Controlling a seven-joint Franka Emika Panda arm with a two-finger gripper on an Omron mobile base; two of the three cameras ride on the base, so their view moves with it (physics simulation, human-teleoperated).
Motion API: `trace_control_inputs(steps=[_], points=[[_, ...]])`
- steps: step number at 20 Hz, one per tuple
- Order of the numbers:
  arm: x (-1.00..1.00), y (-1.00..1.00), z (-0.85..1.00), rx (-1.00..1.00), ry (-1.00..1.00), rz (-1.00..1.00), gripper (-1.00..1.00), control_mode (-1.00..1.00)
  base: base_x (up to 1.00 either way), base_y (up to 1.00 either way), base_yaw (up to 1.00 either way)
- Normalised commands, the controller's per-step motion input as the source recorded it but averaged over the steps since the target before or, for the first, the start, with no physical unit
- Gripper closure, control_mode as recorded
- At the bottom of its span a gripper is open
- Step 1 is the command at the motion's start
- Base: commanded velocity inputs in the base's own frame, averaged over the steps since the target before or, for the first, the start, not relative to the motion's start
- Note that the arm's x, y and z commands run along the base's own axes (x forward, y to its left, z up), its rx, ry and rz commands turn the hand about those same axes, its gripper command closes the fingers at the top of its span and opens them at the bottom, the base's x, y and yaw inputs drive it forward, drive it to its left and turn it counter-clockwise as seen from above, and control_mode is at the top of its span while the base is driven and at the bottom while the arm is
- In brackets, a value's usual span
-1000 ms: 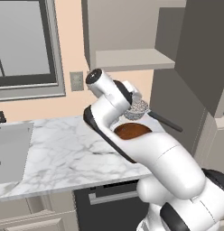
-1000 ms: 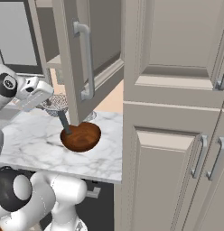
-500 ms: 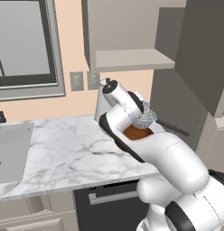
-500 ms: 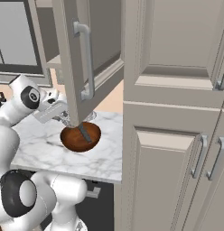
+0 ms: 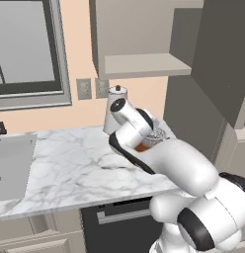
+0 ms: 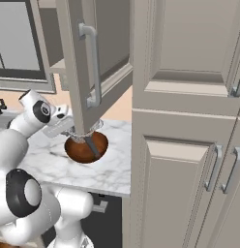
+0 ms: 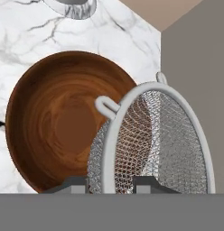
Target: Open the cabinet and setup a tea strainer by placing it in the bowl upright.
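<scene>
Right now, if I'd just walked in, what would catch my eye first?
Probably the tea strainer, a silver mesh basket gripped in the robot's jaws, held tilted over the right side of the glossy brown bowl on the marble counter. Next, the cabinet door, swung wide open above the bowl.

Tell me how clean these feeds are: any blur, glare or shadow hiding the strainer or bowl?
Hand view: sharp, strainer mesh crisp, soft sheen inside the bowl, no glare. Left base view: evenly lit, the arm covers most of the bowl. Right base view: cabinet door hides part of the strainer; bowl shadowed but readable.
</scene>
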Motion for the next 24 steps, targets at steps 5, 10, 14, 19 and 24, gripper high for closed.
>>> trace_control_inputs(steps=[5, 10, 14, 19, 24], points=[[0.18, 0.00, -0.45, 0.00, 0.00, 0.00, 1.00, -1.00, 0.00, 0.00, 0.00], [0.21, 0.00, -0.25, 0.00, 0.02, 0.00, 1.00, -1.00, 0.00, 0.00, 0.00], [0.17, 0.00, -0.22, 0.00, 0.01, 0.00, 1.00, -1.00, 0.00, 0.00, 0.00], [0.12, 0.00, -0.29, 0.00, 0.01, 0.00, 1.00, -1.00, 0.00, 0.00, 0.00], [0.08, 0.00, -0.29, 0.00, 0.00, 0.00, 1.00, -1.00, 0.00, 0.00, 0.00]])
